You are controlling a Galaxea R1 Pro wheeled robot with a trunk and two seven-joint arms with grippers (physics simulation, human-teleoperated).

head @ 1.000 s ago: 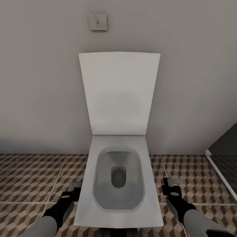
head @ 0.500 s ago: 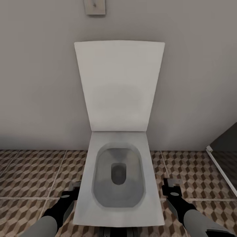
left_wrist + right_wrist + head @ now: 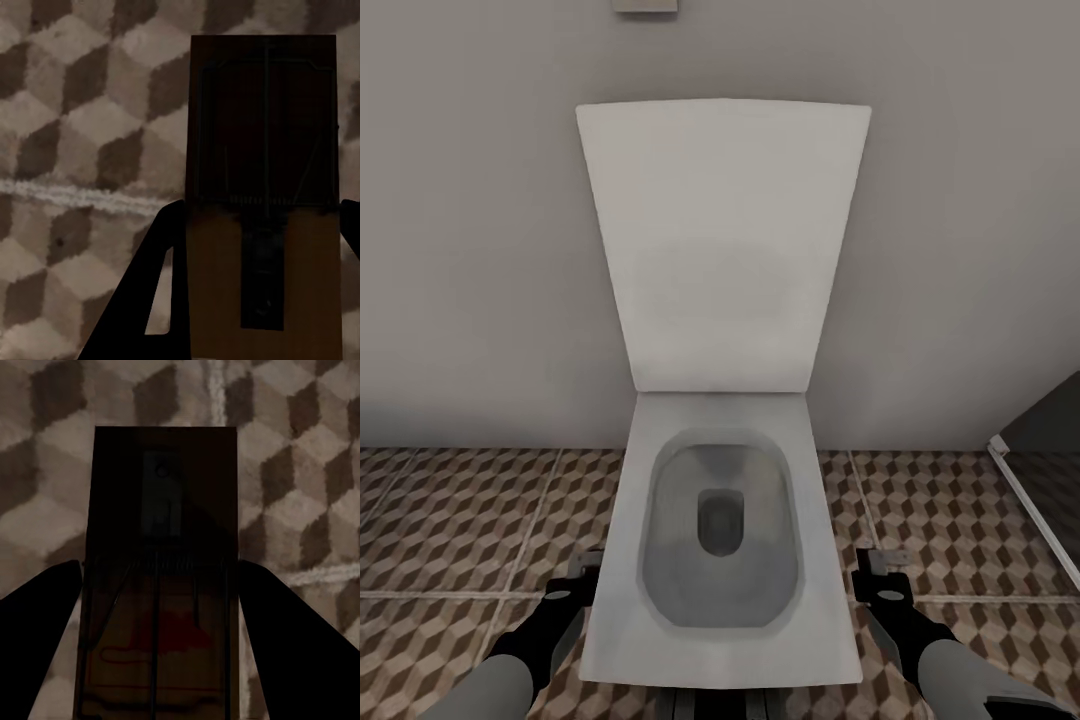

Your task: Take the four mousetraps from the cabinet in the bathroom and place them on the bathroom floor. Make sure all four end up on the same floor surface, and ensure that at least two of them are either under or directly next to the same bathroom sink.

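Observation:
My left gripper (image 3: 585, 572) hangs low over the bathroom floor (image 3: 460, 520), left of a toilet. In the left wrist view it (image 3: 262, 214) is shut on a mousetrap (image 3: 262, 150), a brown board with dark wire parts, gripped between both dark fingers (image 3: 146, 300). On the toilet's other side my right gripper (image 3: 880, 572) sits at the same height. The right wrist view shows it (image 3: 161, 574) shut on a second mousetrap (image 3: 161, 495), over the cube-patterned tiles (image 3: 300, 472). The cabinet and the sink are out of view.
A white toilet (image 3: 720, 620) with its lid (image 3: 722, 240) raised stands straight ahead between my arms, against a grey wall. A dark panel with a white frame (image 3: 1032, 510) runs along the right. Patterned tiles spread to both sides of the toilet.
The whole head picture has shifted: the toilet looms larger and the wall plate has slid to the top edge, so the camera moved closer. Both grippers keep their places and their mousetraps.

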